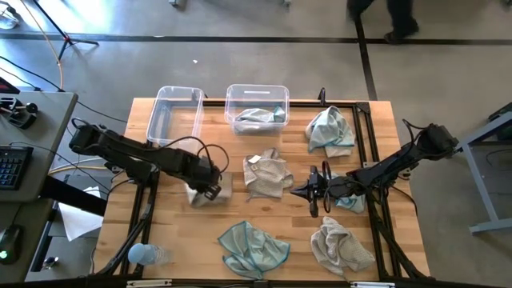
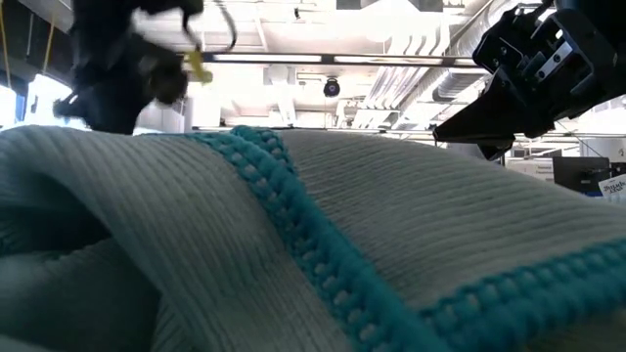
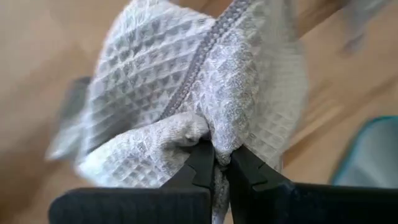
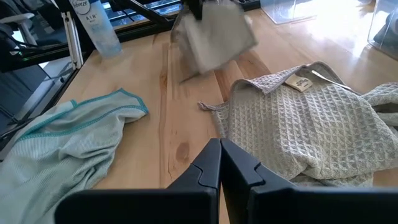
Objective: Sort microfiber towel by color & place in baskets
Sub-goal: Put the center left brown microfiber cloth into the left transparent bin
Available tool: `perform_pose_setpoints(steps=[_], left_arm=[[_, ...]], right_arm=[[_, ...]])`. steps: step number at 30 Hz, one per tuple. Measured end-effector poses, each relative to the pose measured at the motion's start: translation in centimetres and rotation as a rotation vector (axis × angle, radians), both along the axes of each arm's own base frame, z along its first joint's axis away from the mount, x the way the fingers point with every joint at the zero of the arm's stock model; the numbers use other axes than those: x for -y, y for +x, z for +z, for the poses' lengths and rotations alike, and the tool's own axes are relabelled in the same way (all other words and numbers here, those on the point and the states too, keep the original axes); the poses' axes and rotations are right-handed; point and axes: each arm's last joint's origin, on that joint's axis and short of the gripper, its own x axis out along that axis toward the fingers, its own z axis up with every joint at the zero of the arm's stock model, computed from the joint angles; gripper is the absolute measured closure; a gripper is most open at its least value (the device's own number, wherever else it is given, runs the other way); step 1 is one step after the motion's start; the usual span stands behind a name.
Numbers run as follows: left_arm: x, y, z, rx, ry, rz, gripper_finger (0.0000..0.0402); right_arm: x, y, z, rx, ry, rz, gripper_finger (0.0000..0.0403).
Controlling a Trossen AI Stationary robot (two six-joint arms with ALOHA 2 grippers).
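Your left claw (image 1: 210, 190) pinches 1 beige-grey towel (image 3: 186, 93) clear of the table (image 1: 184, 240), prob. bound for the empty basket (image 1: 176, 112); right claw (image 1: 314, 190) waits, fingers together, empty.

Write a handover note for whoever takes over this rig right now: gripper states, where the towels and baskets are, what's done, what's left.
Left gripper: shut on a beige-grey towel, held left of table centre.
Right gripper: shut, empty, right of centre, pointing toward the middle beige-grey towel.
Baskets at the far edge: left basket looks empty; right basket holds one teal towel.
Done: one teal towel binned.
Left: drop the held beige towel, then sort the middle beige one, the near-right beige one, the far-right teal one, the near teal one, and a teal one partly under the right arm.
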Motion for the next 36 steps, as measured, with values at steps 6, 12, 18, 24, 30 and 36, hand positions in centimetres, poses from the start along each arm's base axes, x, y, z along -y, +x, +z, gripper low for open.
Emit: perform_pose_setpoints(steps=[6,12,18,24,30,36], left_arm=[[-0.3,1.3,6.6,0.101,0.165,-0.075,0.04],[-2.6,0.8,12.5,0.114,0.365,-0.036,0.0401],[-6.9,-1.4,16.5,-0.003,0.528,0.082,0.0401],[-11.1,-3.6,20.4,-0.008,0.633,0.172,0.0401],[-13.7,-6.3,22.8,-0.024,0.723,0.271,0.0401],[-15.2,-7.6,22.1,-0.079,0.667,0.342,0.0401]], right_arm=[[0.0,0.0,0.0,0.0,0.0,0.0,0.0402],[0.0,0.0,0.0,0.0,0.001,0.0,0.0402],[0.0,0.0,0.0,0.001,0.001,0.0,0.0402],[0.0,0.0,0.0,0.001,0.001,0.0,0.0402],[0.0,0.0,0.0,0.0,0.002,-0.007,0.0402],[0.0,0.0,-0.1,-0.009,-0.002,-0.007,0.0402]])
